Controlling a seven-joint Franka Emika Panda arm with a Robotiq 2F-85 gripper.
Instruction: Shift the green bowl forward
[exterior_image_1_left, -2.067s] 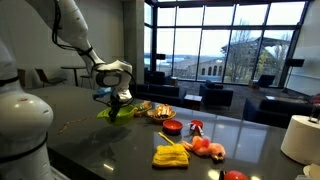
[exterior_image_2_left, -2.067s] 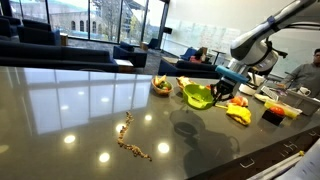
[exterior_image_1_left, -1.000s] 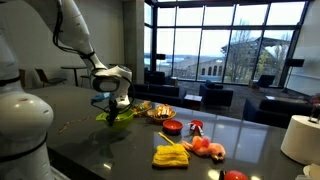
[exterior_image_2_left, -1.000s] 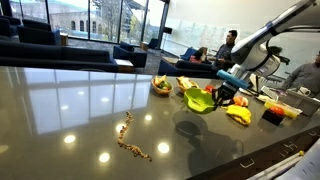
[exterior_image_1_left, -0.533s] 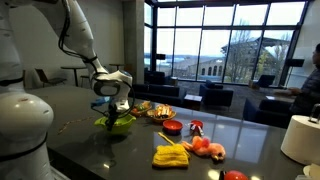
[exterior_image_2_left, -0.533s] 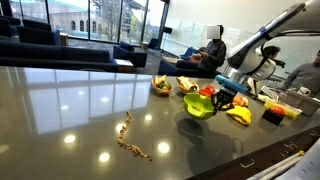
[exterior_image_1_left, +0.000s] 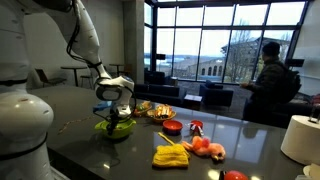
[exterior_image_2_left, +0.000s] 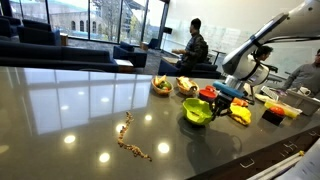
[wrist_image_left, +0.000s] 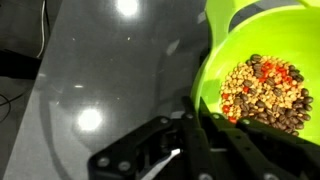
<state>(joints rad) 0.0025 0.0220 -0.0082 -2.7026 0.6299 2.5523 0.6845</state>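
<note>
Up close in the wrist view, the gripper (wrist_image_left: 206, 128) comes in from the bottom edge. Its dark fingers (wrist_image_left: 192, 146) are pinched on the lower left rim of the green bowl (wrist_image_left: 225, 40), so it's clamped on that bowl, one finger outside the wall and the other seemingly just inside. The bowl fills the upper right of that frame and holds a heap of brown beans or nuts with red bits (wrist_image_left: 262, 90). Below it is the glossy dark table (wrist_image_left: 90, 70), reflecting ceiling lights. In an exterior view, the foreground at lower centre has a yellow cloth next to a pink-orange stuffed toy, with a small red bowl (exterior_image_1_left: 172, 126) just behind. The green bowl (exterior_image_1_left: 113, 128) is left of centre under the white arm (exterior_image_1_left: 88, 45). It looks like it's down on the tabletop, though it's hard to tell from here whether it's resting or a hair off. A bit further back and to its right is a yellowish plate of mixed food (exterior_image_1_left: 160, 112). Far back on the right, a person (exterior_image_1_left: 268, 80) stands before the big windows (exterior_image_1_left: 210, 40).
</note>
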